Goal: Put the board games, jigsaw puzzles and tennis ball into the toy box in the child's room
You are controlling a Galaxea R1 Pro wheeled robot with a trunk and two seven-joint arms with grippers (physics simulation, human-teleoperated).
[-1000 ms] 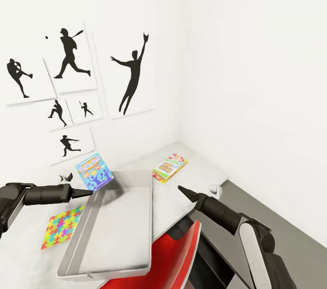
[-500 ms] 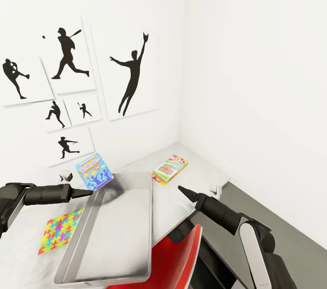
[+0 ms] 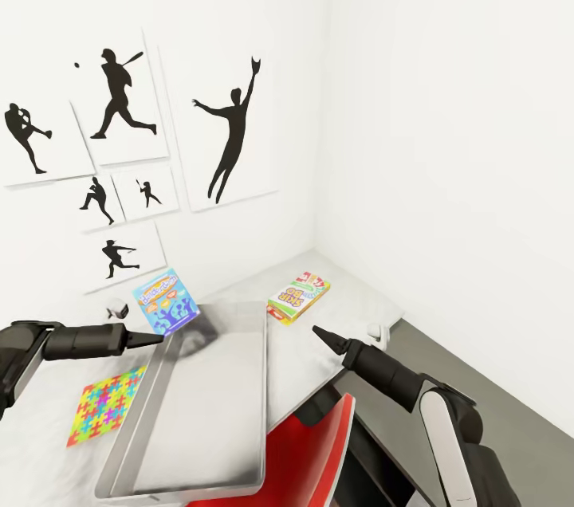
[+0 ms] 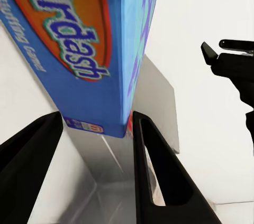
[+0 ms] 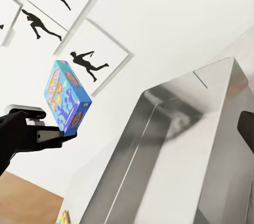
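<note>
Left end effector (image 3: 156,339) pinching blue board game (image 3: 165,300) by its lower edge, upright above toy box (image 3: 199,403) far rim, right end effector (image 3: 319,332) aperture indeterminate, yellow board game (image 3: 298,294) near bench (image 3: 351,301) far corner, jigsaw puzzle (image 3: 104,402) beside box.

The held board game (image 3: 165,300) is bright blue with an orange logo oval. At three o'clock from it, the second board game (image 3: 299,296) is yellow, green and red. The jigsaw puzzle (image 3: 105,403) is multicoloured; the toy box (image 3: 199,403) is silvery grey; the chair (image 3: 307,451) is red.
</note>
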